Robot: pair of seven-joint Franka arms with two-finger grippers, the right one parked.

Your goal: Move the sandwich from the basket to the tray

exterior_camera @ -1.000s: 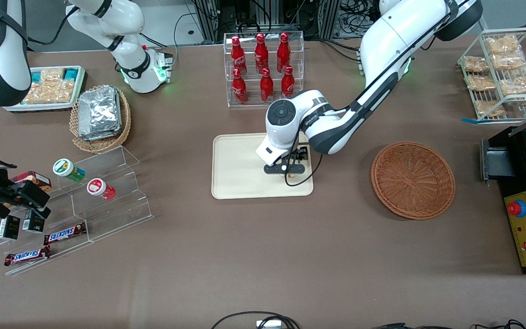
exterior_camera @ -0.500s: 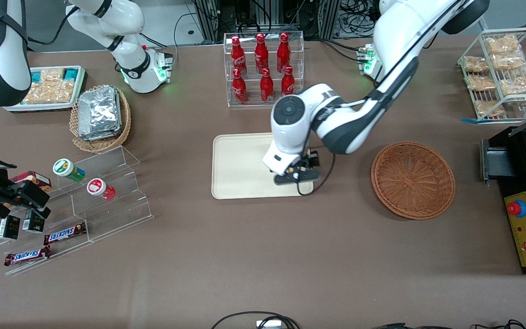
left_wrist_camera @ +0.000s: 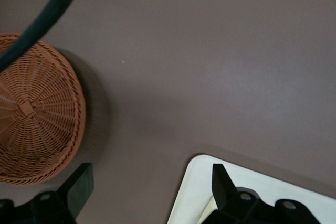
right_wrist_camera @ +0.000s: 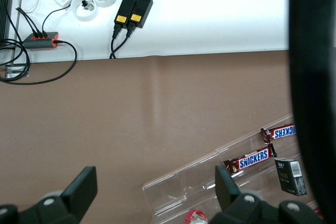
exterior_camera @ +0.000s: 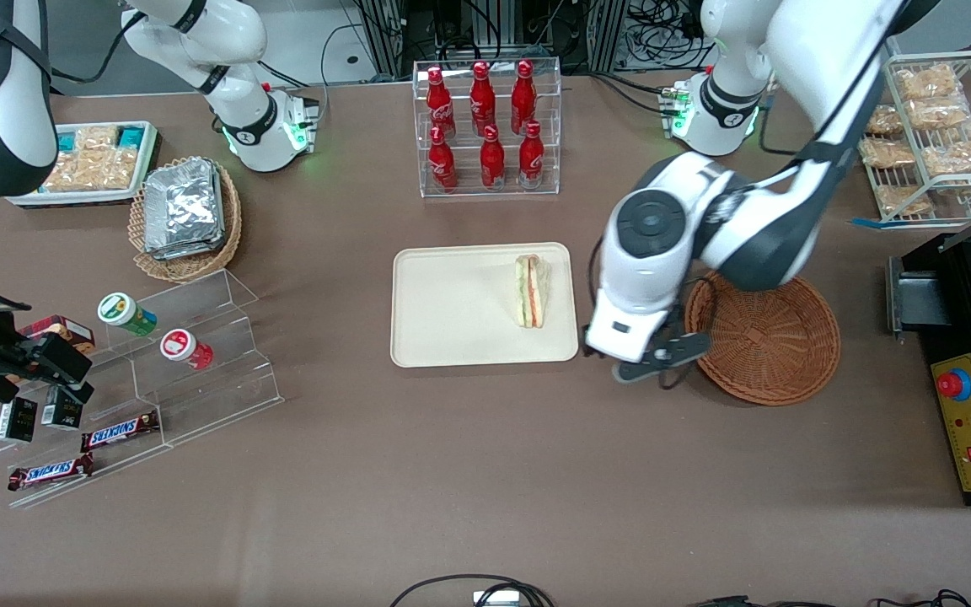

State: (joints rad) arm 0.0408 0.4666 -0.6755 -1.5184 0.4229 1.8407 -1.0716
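Sandwich (exterior_camera: 530, 291) stands on edge on the tray (exterior_camera: 443, 337), at the tray's end nearest the basket (exterior_camera: 776, 354), its pointed tip toward the front camera and its striped filling edge facing up. Only the front view shows it whole; the left wrist view catches just a corner of the tray (left_wrist_camera: 195, 192) and the rim and woven floor of the basket (left_wrist_camera: 37, 124), with brown table between them, and a pale edge of the sandwich. The basket holds nothing in either view.

The gripper (exterior_camera: 658, 358) hangs above the bare table between the tray and the basket, just beside the basket's rim and clear of the tray's edge. In the front view it is half hidden under the arm's white wrist, so its spread is hard to read there. The left wrist view settles it: the two black fingers (left_wrist_camera: 79, 187) stand wide apart, with nothing between them but table, and they touch neither tray nor basket.

Farther from the front camera than the tray stands a clear rack of red bottles (exterior_camera: 485, 126).
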